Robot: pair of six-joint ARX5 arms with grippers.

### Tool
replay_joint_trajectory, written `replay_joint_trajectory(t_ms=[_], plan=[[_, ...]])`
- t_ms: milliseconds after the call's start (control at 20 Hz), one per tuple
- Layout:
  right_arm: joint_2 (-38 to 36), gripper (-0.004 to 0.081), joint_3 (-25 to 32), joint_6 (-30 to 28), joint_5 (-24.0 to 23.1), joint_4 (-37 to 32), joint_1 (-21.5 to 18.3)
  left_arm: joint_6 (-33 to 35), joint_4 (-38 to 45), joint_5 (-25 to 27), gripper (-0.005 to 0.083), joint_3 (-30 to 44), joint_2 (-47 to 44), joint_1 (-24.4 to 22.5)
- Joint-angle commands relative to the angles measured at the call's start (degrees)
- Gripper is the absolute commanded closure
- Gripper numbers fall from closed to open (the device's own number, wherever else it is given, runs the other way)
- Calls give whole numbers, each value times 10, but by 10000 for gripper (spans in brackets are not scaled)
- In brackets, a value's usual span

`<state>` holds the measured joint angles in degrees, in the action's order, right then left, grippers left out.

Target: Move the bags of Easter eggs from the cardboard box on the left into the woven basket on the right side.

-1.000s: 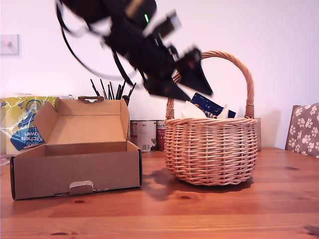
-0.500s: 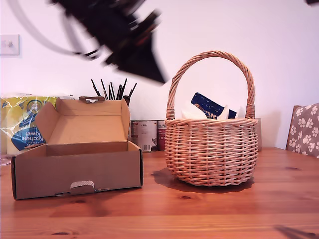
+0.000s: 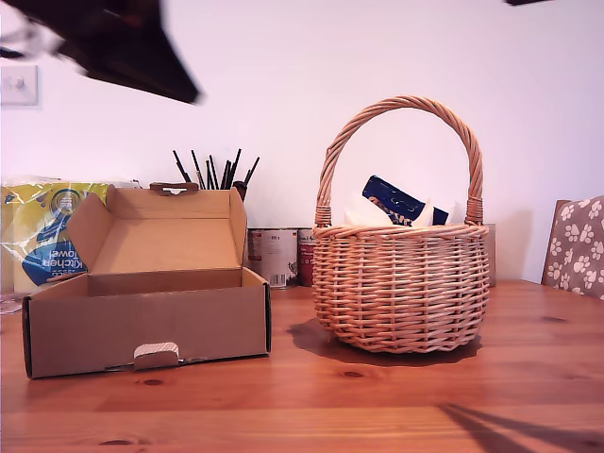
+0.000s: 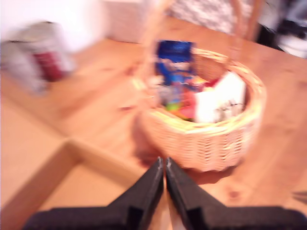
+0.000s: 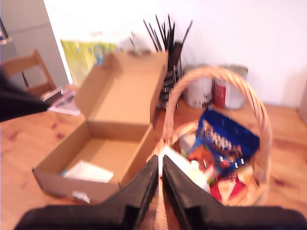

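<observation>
While the bags of Easter eggs (image 5: pixel 220 148) sit mostly inside the woven basket (image 3: pixel 401 288), the dark blue pouch (image 3: pixel 401 201) poking above its rim, one pale bag (image 5: pixel 88 171) lies in the cardboard box (image 3: pixel 142 316) beside the basket. Our first gripper (image 4: pixel 164 165) and second gripper (image 5: pixel 159 165) hang above the basket, jaws pressed together, holding nothing.

Tan basket (image 3: pixel 401 283) (dark blue bag (image 3: pixel 401 201)).
</observation>
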<state>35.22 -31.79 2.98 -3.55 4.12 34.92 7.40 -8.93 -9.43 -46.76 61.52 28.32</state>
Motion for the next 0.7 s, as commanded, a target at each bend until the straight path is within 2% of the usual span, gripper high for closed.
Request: replay_joint_trajectory(t_ms=[0, 200, 650], plan=[[10, 781, -1, 0, -1, -12, -2, -5, -8, 12, 793, 12, -28, -5], [21, 781, -4, 0, -2, 11, -2, -10, -35, 13, 792, 11, -69, -8], [21, 781, -4, 0, -2, 86, -2, -10, -35, 14, 792, 11, -64, -8]])
